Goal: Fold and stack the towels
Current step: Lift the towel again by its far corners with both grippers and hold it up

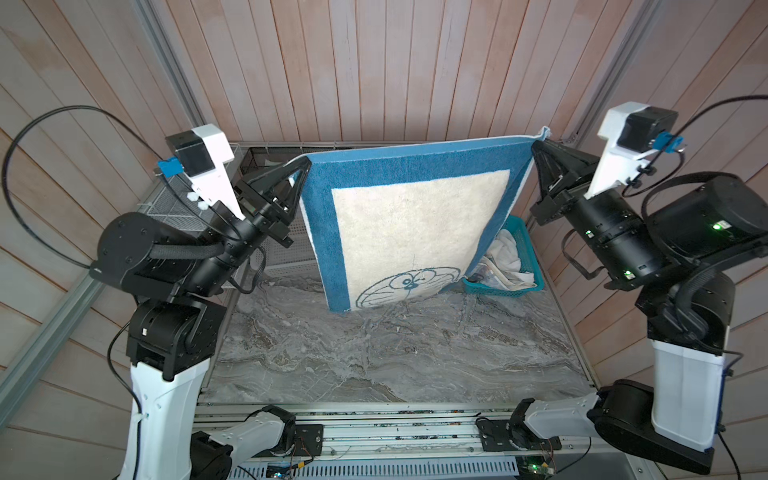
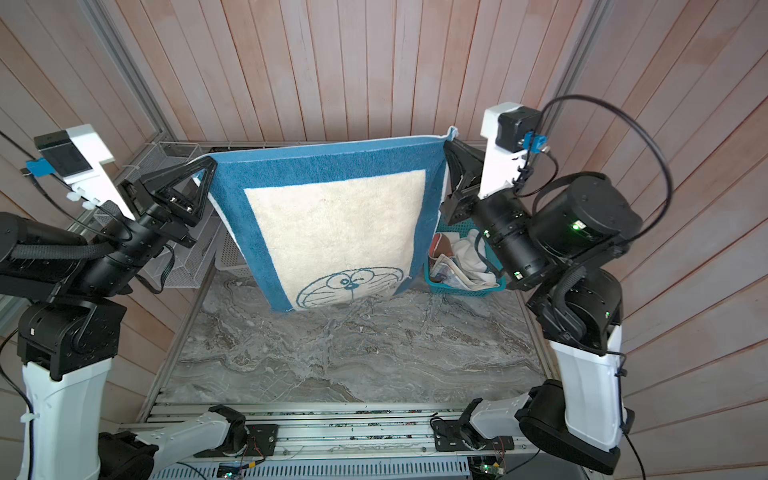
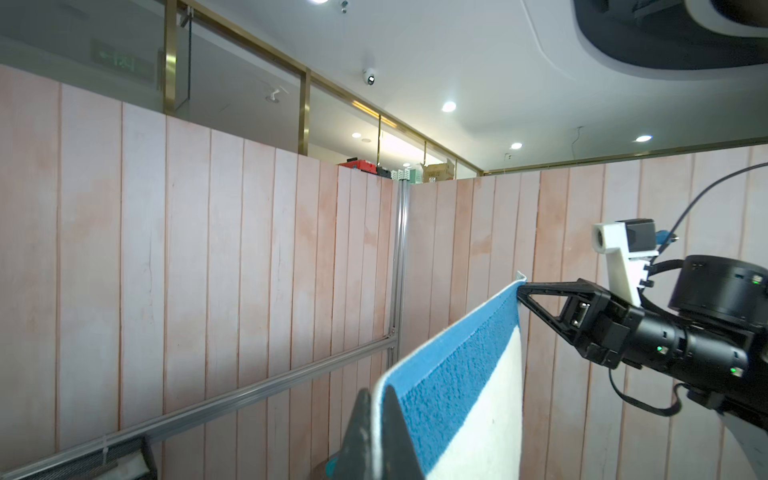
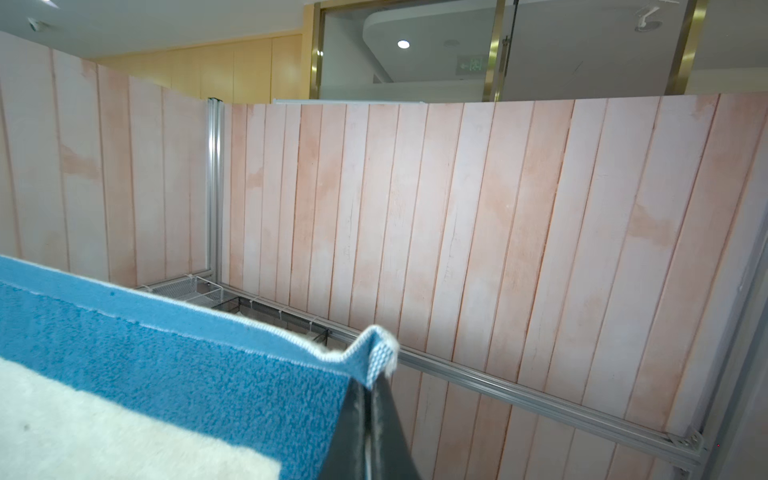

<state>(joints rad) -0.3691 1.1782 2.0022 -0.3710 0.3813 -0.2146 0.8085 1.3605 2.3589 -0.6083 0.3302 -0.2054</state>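
A blue towel (image 1: 415, 216) (image 2: 332, 224) with a cream middle and a cartoon face outline hangs spread out above the marble table, in both top views. My left gripper (image 1: 305, 166) (image 3: 376, 395) is shut on its upper left corner. The right gripper (image 1: 536, 145) (image 4: 368, 384) is shut on the upper right corner, whose tip (image 4: 378, 353) sticks out past the fingers. The top edge is taut between them, and the lower edge hangs close to the tabletop. More towels, a white one (image 2: 465, 249), a lettered one (image 2: 446, 270) and a salmon-brown one (image 2: 442, 245), lie crumpled in a teal basket (image 2: 461, 289).
The teal basket (image 1: 498, 291) stands at the back right, partly behind the hanging towel. A white wire basket (image 2: 174, 153) and a black mesh basket (image 1: 266, 156) stand at the back left. The marble tabletop (image 1: 374, 353) is enclosed by wooden plank walls (image 1: 374, 62).
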